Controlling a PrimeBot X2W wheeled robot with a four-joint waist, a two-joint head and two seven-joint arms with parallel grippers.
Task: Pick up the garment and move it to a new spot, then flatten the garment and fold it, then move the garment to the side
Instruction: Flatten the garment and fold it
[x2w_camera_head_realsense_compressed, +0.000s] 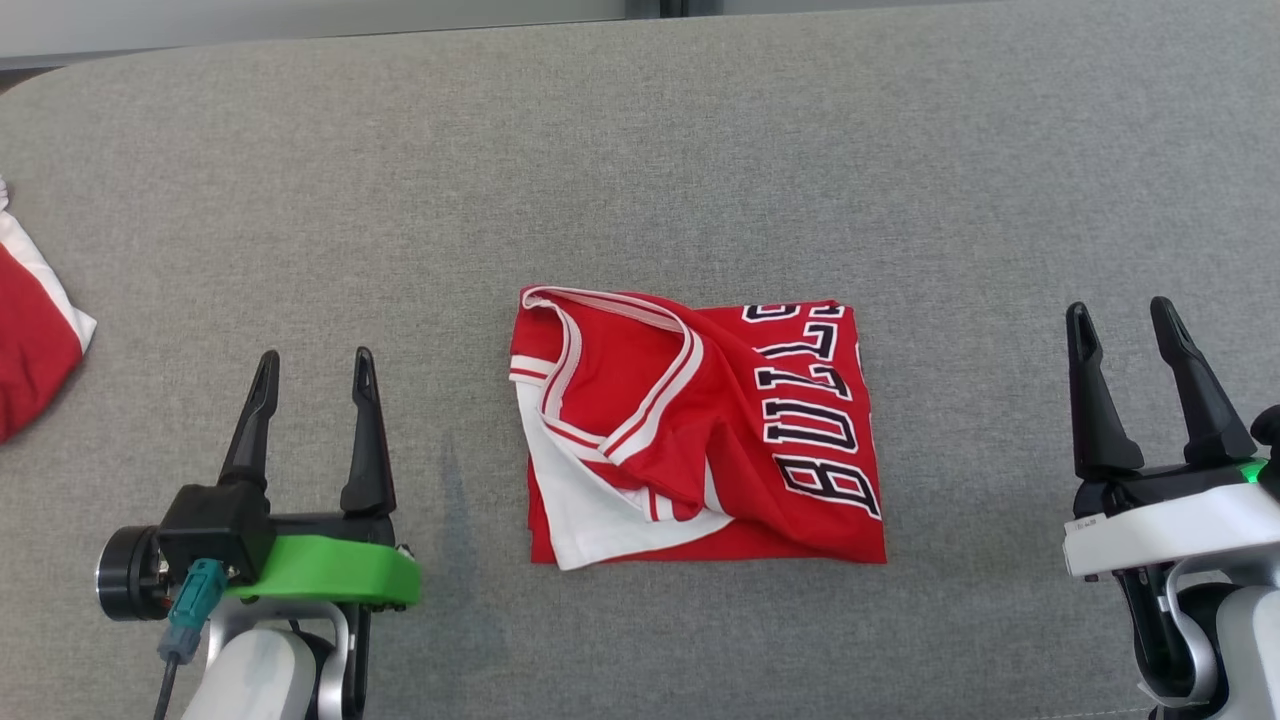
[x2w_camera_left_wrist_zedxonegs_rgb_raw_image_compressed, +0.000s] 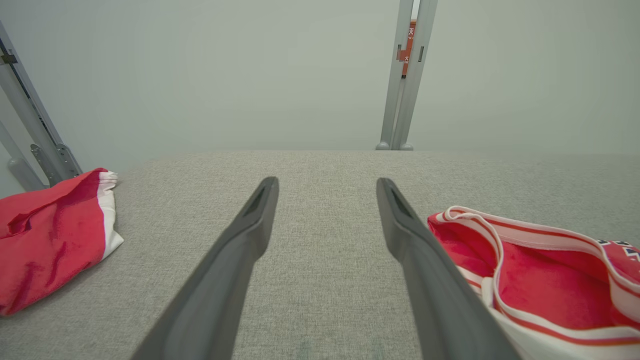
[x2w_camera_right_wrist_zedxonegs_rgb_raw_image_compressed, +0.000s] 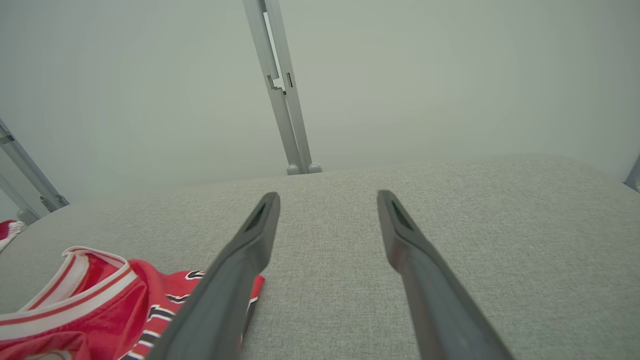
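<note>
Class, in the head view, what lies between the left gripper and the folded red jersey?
Only bare grey surface: the open left gripper stands apart from the jersey, as the head view shows.

- Left gripper (x2w_camera_head_realsense_compressed: 315, 354) — at the near left, its two dark fingers wide apart, pointing toward the far side.
- Right gripper (x2w_camera_head_realsense_compressed: 1120, 305) — at the near right, fingers equally parted, pointing far and leaning slightly left.

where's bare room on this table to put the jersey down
Widest: the far strip of table beyond the jersey. Also bare: between jersey and right gripper, and a narrower gap between jersey and left gripper. Crowded: the left edge, where a second red garment lies.
</note>
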